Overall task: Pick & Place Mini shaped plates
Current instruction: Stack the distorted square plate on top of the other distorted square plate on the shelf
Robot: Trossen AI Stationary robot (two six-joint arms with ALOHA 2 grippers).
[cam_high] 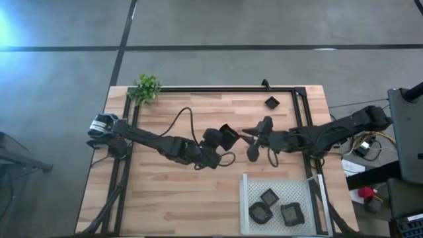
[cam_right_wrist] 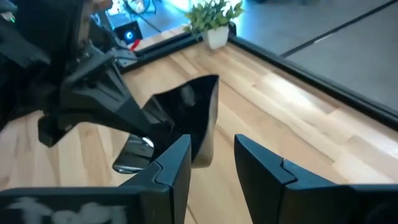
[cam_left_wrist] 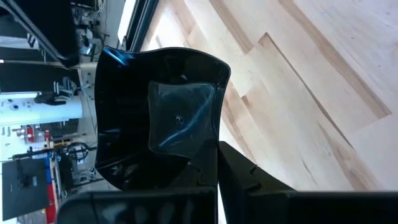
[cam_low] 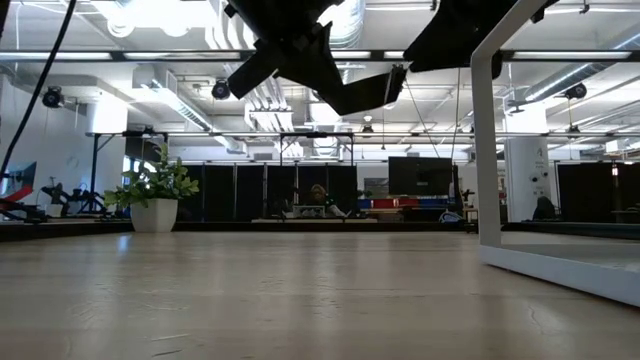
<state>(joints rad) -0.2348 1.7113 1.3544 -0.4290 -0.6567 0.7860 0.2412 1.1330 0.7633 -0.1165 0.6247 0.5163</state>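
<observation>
Above the middle of the tabletop (cam_high: 165, 185), the high view shows the left gripper (cam_high: 218, 140) clamped on a black wavy-edged plate (cam_high: 228, 137), held in the air. The right gripper (cam_high: 252, 135) faces it from just beside, fingers spread and empty, so the plate lies straight ahead of the right arm, between the two. A second small plate (cam_high: 271, 102) sits near the far right corner, and three more lie in the white perforated tray (cam_high: 246, 198) at the near edge.

Seen from table height, the held plate (cam_low: 350, 92) hangs tilted, well clear of the wood, under both dark arms.

Through the left wrist camera, that plate (cam_left_wrist: 158, 115) is glossy moulded plastic with a square well and a rippled raised rim, pinched at one edge.

From the right wrist camera, the plate (cam_right_wrist: 189, 115) stands on edge, thin rim toward the open fingers (cam_right_wrist: 264, 168), its long axis running up between them, so a handover looks likely.
</observation>
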